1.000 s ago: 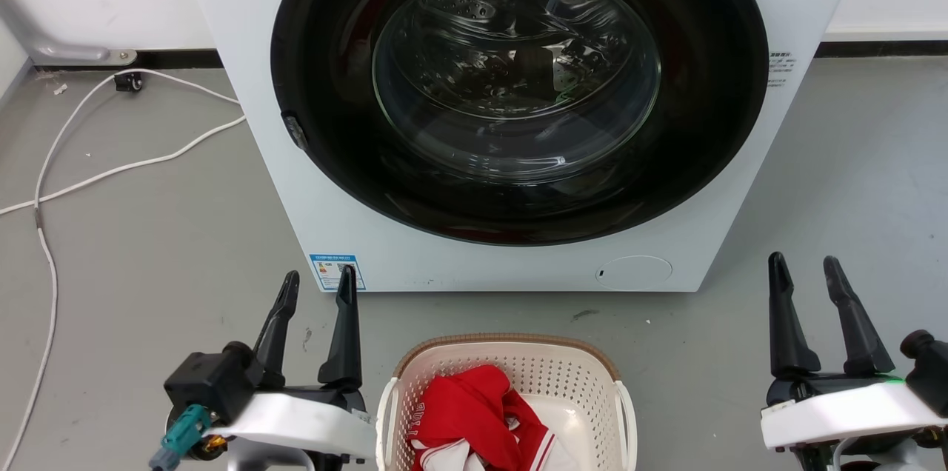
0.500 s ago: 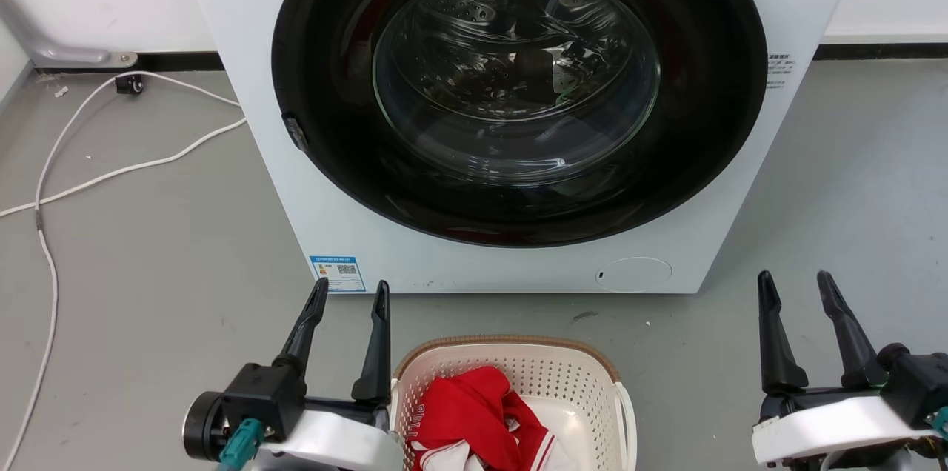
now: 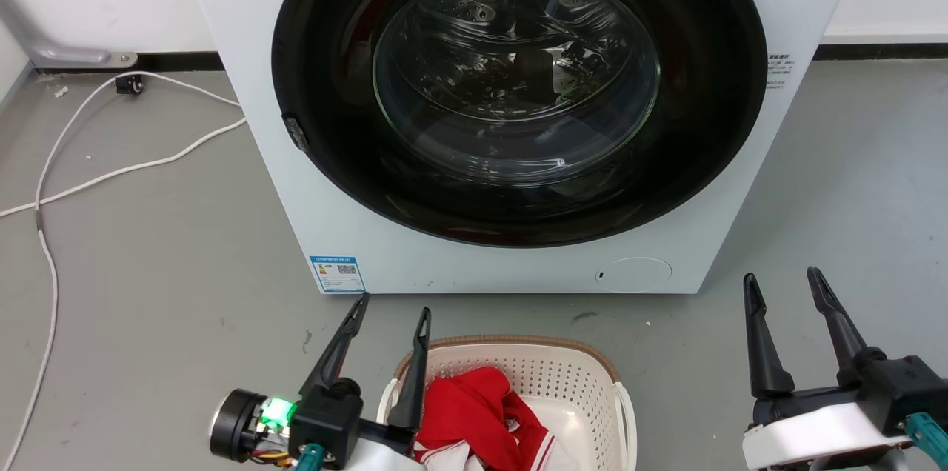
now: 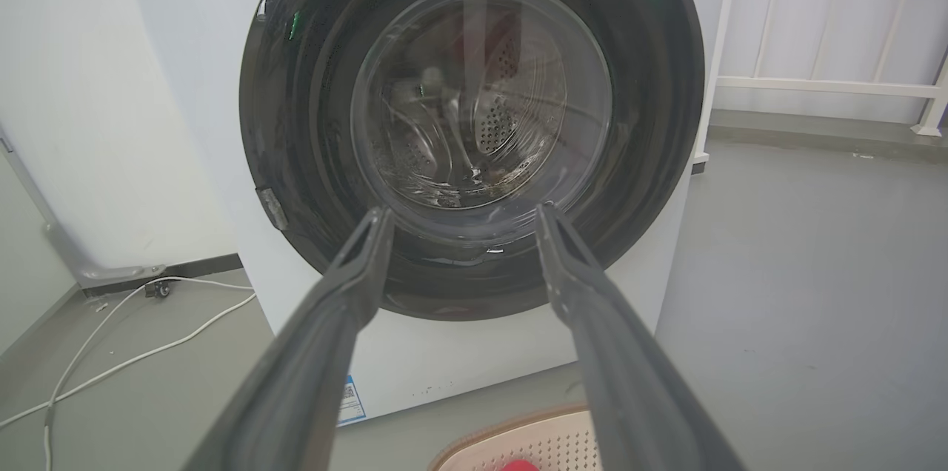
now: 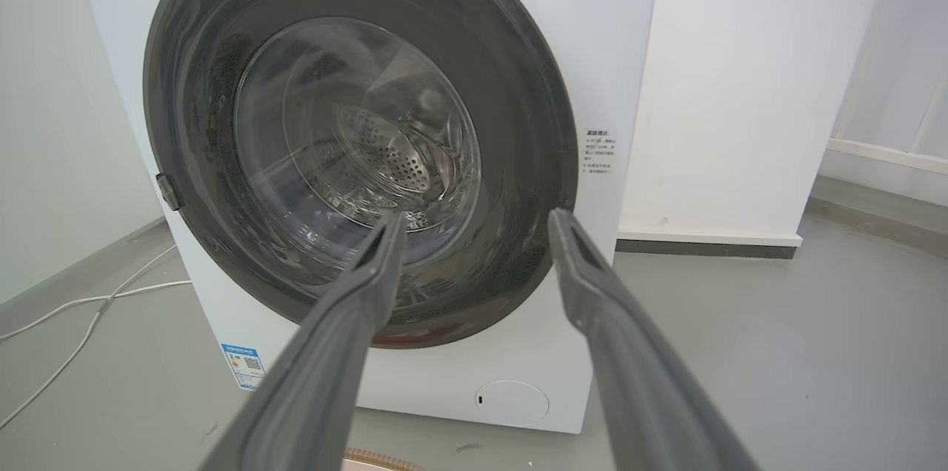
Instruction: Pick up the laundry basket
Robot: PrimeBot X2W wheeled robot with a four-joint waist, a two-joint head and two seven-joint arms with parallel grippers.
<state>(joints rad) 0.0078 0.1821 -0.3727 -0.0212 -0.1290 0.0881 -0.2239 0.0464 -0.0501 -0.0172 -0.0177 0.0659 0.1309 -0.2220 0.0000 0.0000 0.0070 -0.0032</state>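
Slides the left gripper (image 3: 395, 304) inward over the past second, from beside the laundry basket (image 3: 518, 340) to a spot where its inner finger crosses the basket's left corner in the head view. Rolls that wrist too, turning a lit green indicator (image 3: 278, 409) upward. Keeps both long dark fingers spread apart, holding nothing. Nudges the right gripper (image 3: 781, 275) slightly toward the centre as well, fingers likewise spread and empty, well apart from the white right handle (image 3: 628, 412).

Places the basket on the grey floor (image 3: 148, 293) at the bottom centre of the head view, just in front of the white washing machine (image 3: 518, 271). Holds a red and white garment (image 3: 474, 404) inside cream perforated walls, under a brown woven-look rim. Looks, in the left wrist view, along the spread fingers at the machine's round glass door (image 3: 518, 71), with the basket's far rim low beneath them. Seems therefore to hover above the basket rather than touch it, though cannot tell for certain.

Suggests an early approach: closing on the left side first, no grip yet on either handle. Probably calls for tipping the fingers down to the left handle (image 3: 384, 404), then bringing the right gripper across to the opposite handle before any lift. Trails a white cable (image 3: 111, 171) over the floor, well away from the basket.
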